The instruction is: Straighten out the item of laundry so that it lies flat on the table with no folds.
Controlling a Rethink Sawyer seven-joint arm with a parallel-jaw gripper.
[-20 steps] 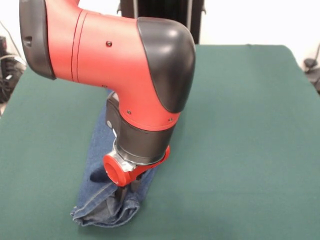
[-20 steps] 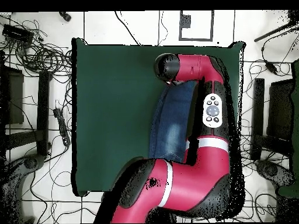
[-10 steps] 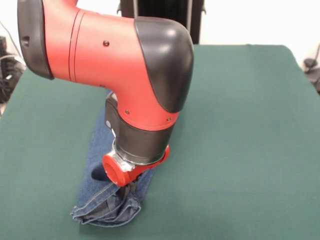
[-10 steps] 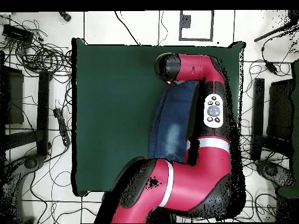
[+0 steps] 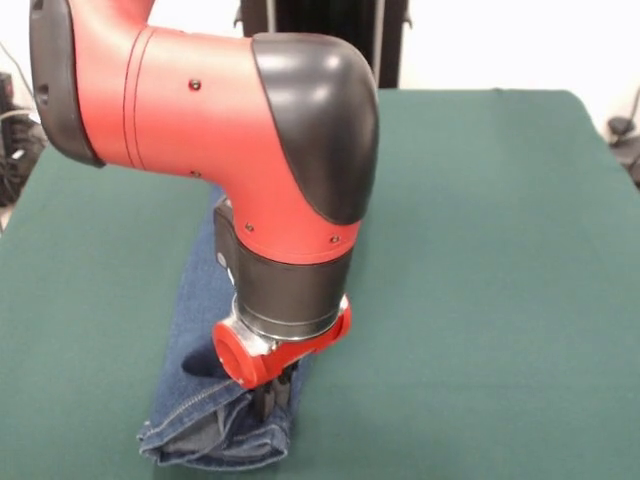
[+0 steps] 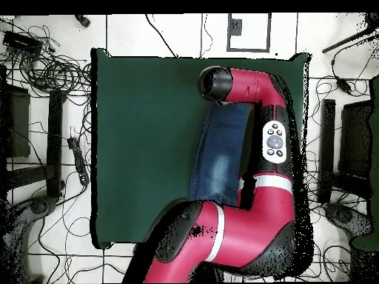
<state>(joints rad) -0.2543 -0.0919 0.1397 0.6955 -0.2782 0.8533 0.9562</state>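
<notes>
The blue denim jeans lie as a long folded strip on the dark green table, left of centre. Their near end is bunched and wrinkled close to the table's front edge. My gripper hangs under the red and black wrist and is shut on the bunched denim at that end. In the overhead view the jeans run lengthwise beside the red arm on the table. The wrist covers the gripper and the jeans' top end there. The far end of the jeans is hidden behind the arm in the front view.
The big red arm blocks the upper left of the front view. A black stand rises behind the table's far edge. Cables and dark equipment lie on the floor around the table.
The wrist has moved toward the table's front edge and slightly right in the front view, dragging the bunched end along. The denim strip looks about the same length in the overhead view.
</notes>
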